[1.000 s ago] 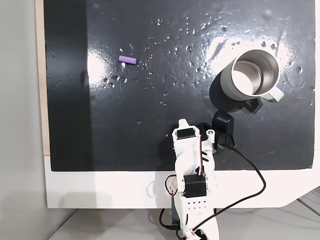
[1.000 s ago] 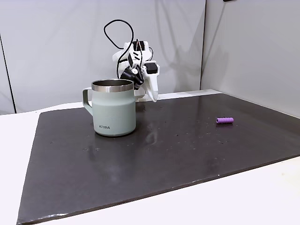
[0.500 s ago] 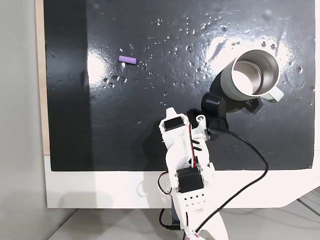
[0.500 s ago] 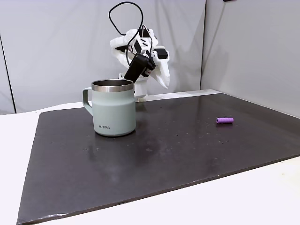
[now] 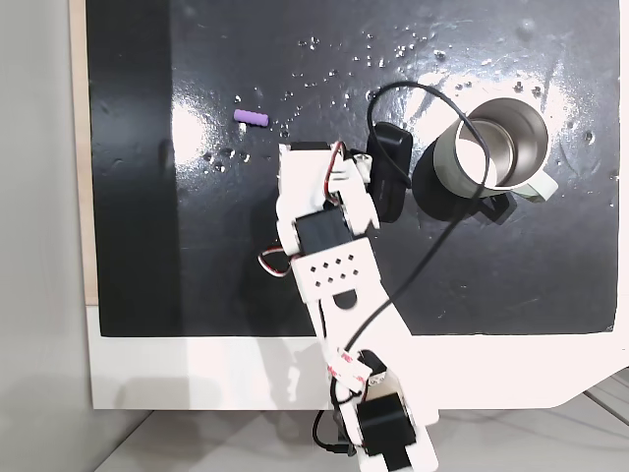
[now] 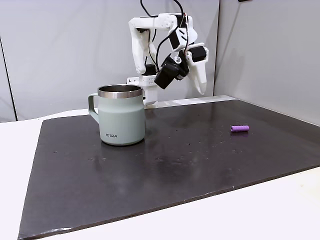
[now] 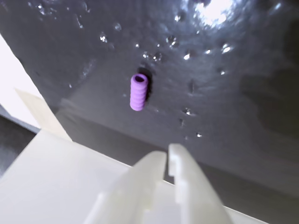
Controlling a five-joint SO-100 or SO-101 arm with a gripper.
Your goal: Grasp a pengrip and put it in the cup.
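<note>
The purple ribbed pengrip [image 5: 251,117] lies on the black mat at the upper left of a fixed view from above, at the right [image 6: 239,128] in a fixed view from the side, and just above centre [image 7: 138,91] in the wrist view. The grey-green cup [image 5: 496,147] with its steel inside stands upright at the right, handle toward the lower right; from the side the cup [image 6: 121,120] is left of centre. My white gripper [image 7: 167,155] [image 5: 291,155] hangs in the air, shut and empty, between cup and pengrip, fingertips pointing down [image 6: 202,92].
The black mat [image 5: 147,216] covers most of the white table [image 5: 197,369]. Water droplets speckle the mat around the pengrip. A black cable [image 5: 432,246] loops from the arm past the cup. Grey walls [image 6: 60,50] stand behind the table.
The arm has risen from low beside the cup and swung toward the pengrip, leftward in the view from above and rightward in the side view. Pengrip and cup have not moved.
</note>
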